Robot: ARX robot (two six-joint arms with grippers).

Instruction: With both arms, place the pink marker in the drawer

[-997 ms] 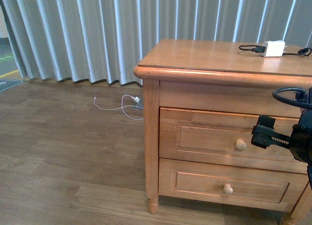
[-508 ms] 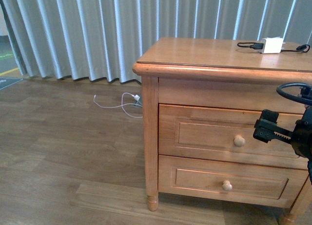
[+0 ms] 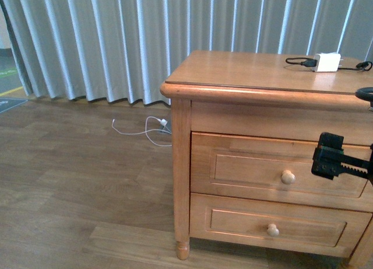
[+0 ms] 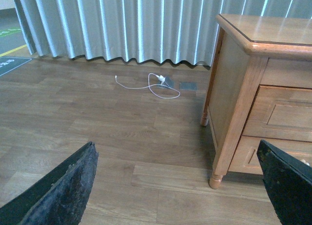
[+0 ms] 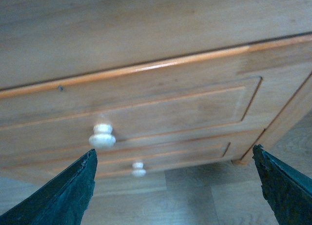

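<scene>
A: What could go wrong from here?

B: I'd say the knob (image 3: 288,177). The right gripper (image 3: 328,157) sits at about 3 o'clock of it in the front view, near but not touching. Its jaws are spread wide with nothing between them, and in the right wrist view the knob lies close to one finger, not centred. If it closes like that, it could clip the knob's edge and slide off, or push against the drawer (image 3: 281,172) front, which is fully shut.

A: And the left gripper (image 4: 175,186)?

B: Also wide open and empty, looking at bare floor beside the nightstand (image 3: 245,76), well away from the drawer. It holds no marker.

A: Where is the pink marker, then?

B: I can't find it in any view. On the top at 1 o'clock there's only a white charger block (image 3: 327,62) with a black cable. That's the bigger risk, I think: opening the drawer with nothing ready to put in.

A: The drawer itself?

B: Light wood, recessed panel, one round pale knob, uppermost of two.
</scene>
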